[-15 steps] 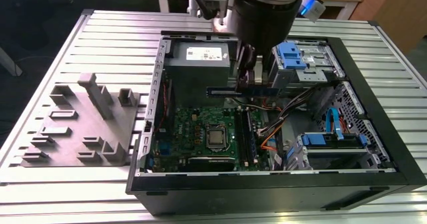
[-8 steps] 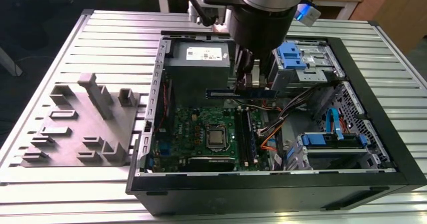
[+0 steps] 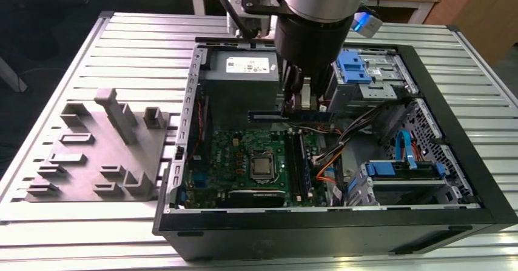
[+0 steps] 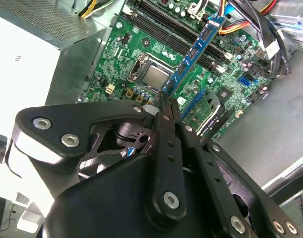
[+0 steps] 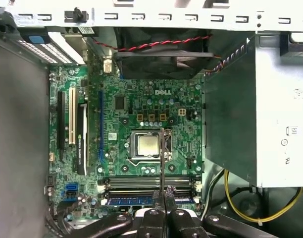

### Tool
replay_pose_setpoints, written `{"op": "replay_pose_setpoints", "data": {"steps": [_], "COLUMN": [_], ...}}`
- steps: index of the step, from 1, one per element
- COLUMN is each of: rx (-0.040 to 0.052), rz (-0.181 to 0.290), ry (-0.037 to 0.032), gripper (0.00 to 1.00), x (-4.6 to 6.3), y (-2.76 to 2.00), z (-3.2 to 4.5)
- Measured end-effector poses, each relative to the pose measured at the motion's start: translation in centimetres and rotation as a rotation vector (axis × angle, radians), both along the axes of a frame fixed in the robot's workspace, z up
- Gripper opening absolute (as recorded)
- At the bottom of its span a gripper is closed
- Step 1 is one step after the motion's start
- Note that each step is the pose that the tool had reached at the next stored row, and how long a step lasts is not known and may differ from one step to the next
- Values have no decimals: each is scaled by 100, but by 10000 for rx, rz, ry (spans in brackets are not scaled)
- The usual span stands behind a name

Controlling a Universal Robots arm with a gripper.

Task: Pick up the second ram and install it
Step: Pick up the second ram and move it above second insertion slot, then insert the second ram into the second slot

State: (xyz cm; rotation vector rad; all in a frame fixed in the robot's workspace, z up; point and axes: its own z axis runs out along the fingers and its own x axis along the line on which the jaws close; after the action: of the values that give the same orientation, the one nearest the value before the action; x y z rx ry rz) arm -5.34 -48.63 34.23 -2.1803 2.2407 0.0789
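Observation:
My gripper (image 3: 304, 108) hangs inside the open computer case, shut on the second ram (image 3: 271, 115), a thin dark stick held level above the motherboard (image 3: 235, 156). In the exterior view the stick lies crosswise to the black memory slots (image 3: 296, 162). The second wrist view has the ram (image 4: 198, 42) reaching out from my closed fingertips (image 4: 164, 99) over the board. Edge-on in the first wrist view, the ram (image 5: 162, 158) is a thin line running from my gripper (image 5: 164, 206) across the slots (image 5: 149, 182) towards the processor socket (image 5: 146, 145). A blue stick (image 5: 136, 201) sits in one slot.
The grey power supply (image 3: 239, 77) stands just beside the gripper. Drive cages with blue latches (image 3: 364, 68) and loose cables (image 3: 348, 134) crowd the exterior view's right. A case fan (image 5: 161, 54) sits past the socket. A grey fixture with upright slabs (image 3: 97, 156) rests outside the case.

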Motion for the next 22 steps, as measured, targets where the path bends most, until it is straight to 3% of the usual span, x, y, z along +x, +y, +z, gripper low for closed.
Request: {"op": "replay_pose_setpoints", "data": {"steps": [8,22], "rx": [0,0], "rz": [0,0], "ry": [15,15], "gripper": [8,8], "x": [-5,-4], "y": [3,3], "z": [-86,-109]}}
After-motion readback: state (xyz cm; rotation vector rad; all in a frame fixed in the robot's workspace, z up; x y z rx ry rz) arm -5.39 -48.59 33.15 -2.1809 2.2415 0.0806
